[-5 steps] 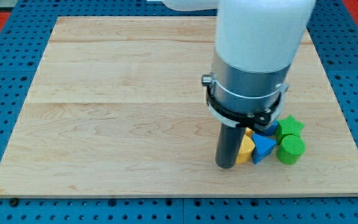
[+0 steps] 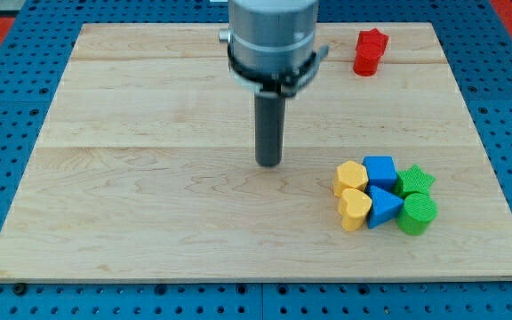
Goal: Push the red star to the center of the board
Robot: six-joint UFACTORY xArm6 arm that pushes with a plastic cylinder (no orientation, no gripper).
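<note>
- Standing near the middle of the wooden tabletop [image 2: 149, 204], my tip [image 2: 268, 164] touches no block; it is the lower end of a straight dark rod, a tool with nothing to spread or press together, and it pinches nothing.
- The red star [image 2: 371, 50] sits near the view's top right corner of the tabletop, well apart from my tip, up and to the view's right of it.
- A cluster of six blocks lies toward the view's lower right, packed close together.
- On the cluster's left side are a yellow block [image 2: 351, 177] and, just below it, a yellow heart [image 2: 355, 209].
- In its middle are a blue cube [image 2: 380, 170] and a blue triangle [image 2: 380, 207] beneath it.
- On its right side are a green star [image 2: 414, 181] and a green cylinder [image 2: 416, 214].
- A blue pegboard [image 2: 7, 151] surrounds the tabletop.
</note>
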